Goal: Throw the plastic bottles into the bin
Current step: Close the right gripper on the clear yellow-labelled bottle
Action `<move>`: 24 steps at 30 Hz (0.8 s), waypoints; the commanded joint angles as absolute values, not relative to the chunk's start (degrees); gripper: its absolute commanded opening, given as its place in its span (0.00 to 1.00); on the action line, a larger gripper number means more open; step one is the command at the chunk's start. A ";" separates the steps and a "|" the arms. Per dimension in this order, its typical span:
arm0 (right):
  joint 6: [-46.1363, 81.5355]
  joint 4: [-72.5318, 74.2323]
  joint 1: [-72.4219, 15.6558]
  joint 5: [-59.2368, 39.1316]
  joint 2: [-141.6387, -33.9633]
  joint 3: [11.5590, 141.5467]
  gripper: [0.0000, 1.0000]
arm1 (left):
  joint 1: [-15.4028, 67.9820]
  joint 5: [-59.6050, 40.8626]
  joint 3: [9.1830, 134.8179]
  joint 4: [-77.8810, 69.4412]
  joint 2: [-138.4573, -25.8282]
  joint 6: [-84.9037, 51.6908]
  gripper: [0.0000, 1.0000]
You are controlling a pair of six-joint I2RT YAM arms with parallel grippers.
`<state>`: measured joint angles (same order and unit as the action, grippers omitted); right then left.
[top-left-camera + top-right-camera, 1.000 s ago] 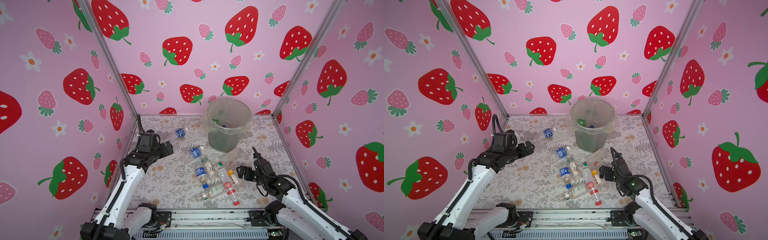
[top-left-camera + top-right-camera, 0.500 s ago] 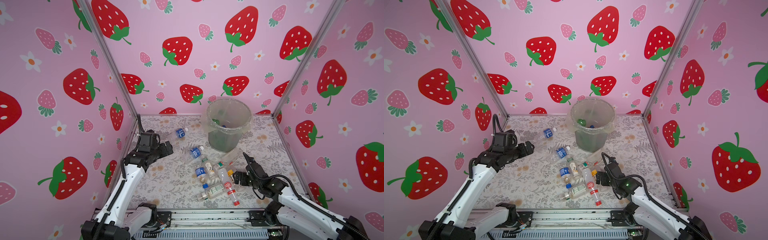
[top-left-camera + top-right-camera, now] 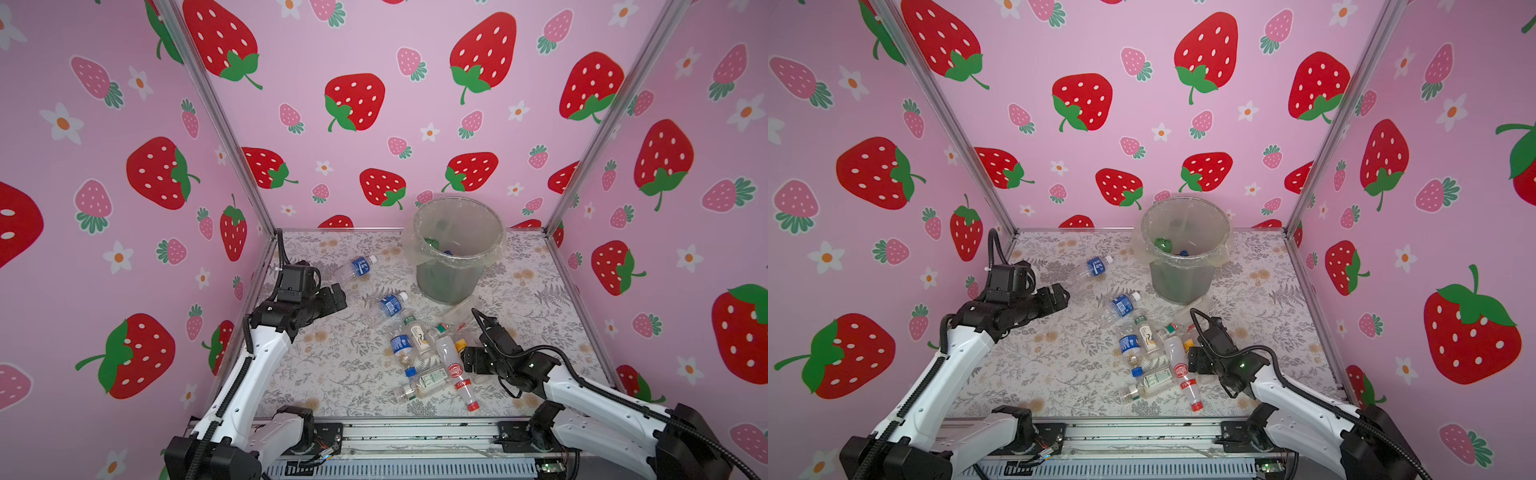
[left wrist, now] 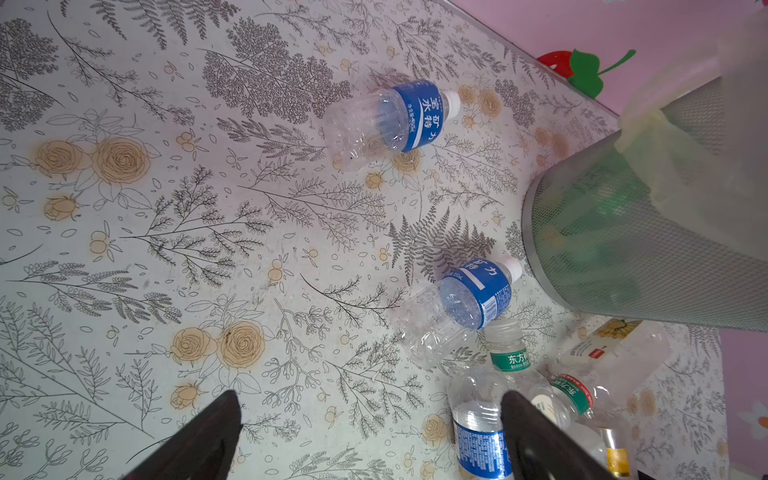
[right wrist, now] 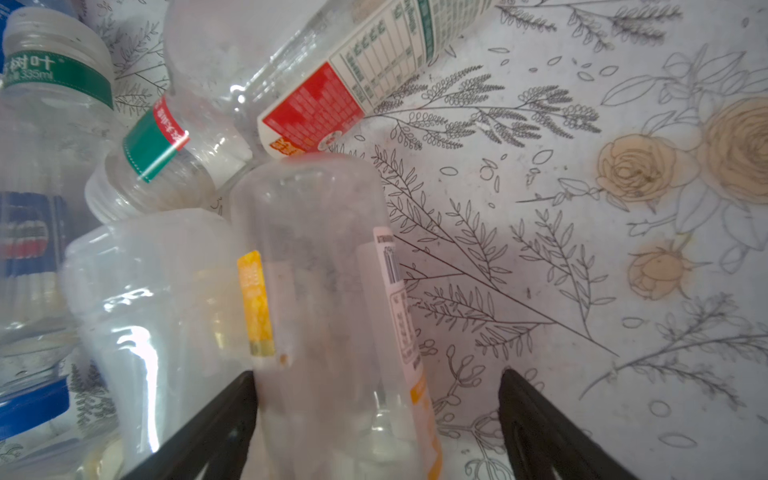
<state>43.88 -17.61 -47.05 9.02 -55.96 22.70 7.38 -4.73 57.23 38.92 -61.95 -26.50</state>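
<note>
Left end effector point(image 3: 337, 297) was held released, empty, over table point(image 3: 332, 374) left side. Right end effector point(image 5: 376, 374) was spread, unclenched, round clear yellow-labelled plastic bottle point(image 5: 316, 257) twds front-right corner. Grey round mesh bin point(image 3: 453, 282) was stood nr far edge.

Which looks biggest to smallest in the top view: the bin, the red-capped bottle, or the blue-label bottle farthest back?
1. bin, by far.
2. red-capped bottle.
3. blue-label bottle farthest back; it lies farther from the camera, so second and third are unsure.
</note>
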 commanded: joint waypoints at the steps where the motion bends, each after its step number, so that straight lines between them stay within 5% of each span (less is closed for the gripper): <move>1: 44.36 -16.37 -47.43 10.17 -56.74 23.58 0.90 | 7.04 -4.75 57.42 40.16 -61.77 -25.75 0.99; 13: 43.93 -14.32 -47.40 10.70 -58.21 22.63 0.81 | 6.95 -4.82 57.54 40.43 -61.64 -25.67 0.99; 19: 44.03 -15.70 -47.40 11.29 -56.07 22.19 0.60 | 6.90 -4.75 57.60 40.43 -61.93 -25.70 0.99; 24: 44.58 -17.87 -47.44 12.54 -52.60 22.40 0.58 | 6.99 -4.32 57.41 40.50 -61.60 -25.66 0.99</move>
